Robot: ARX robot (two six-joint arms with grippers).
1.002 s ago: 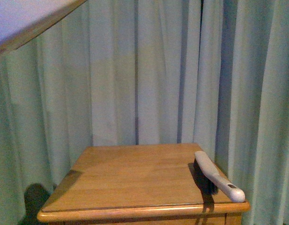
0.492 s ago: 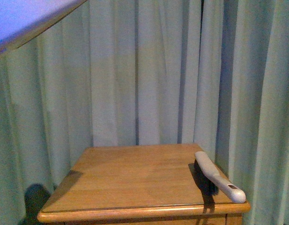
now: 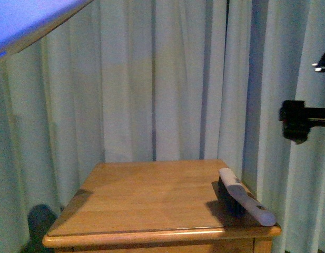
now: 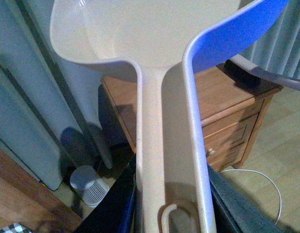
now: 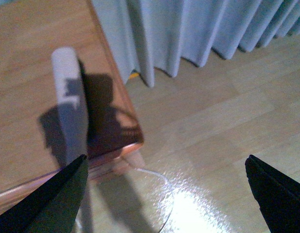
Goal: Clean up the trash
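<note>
- Two sets of jaws are doing different jobs. The left jaws are clamping the handle of the dustpan [image 4: 150,29], which is running straight out ahead of them with the pan at its far end.
- The right jaws are standing wide apart and holding nothing. Their fingertips [image 5: 52,199] are framing a patch of floor [image 5: 213,121] and a corner of the wooden surface [image 3: 151,195].
- I am finding no trash in any view. No white wad is showing on the surface, on the floor below the right jaws, or in the part of the pan I can see, so I cannot tell where it is lying.
- What is lying within reach is the brush [image 5: 69,107]. It is resting below the right jaws, along the edge of the surface nearest them and well apart from the left jaws, so I am judging the right arm [image 3: 296,120] the nearer one.
- The relation I am watching is this: the brush's long axis is running across the line joining the two fingertips. That suits a closing grip, but the handle is sitting beneath one fingertip rather than midway between them.
- I am judging that the right jaws need shifting sideways toward that fingertip before lowering. Otherwise one finger is likely to land on top of the handle.
</note>
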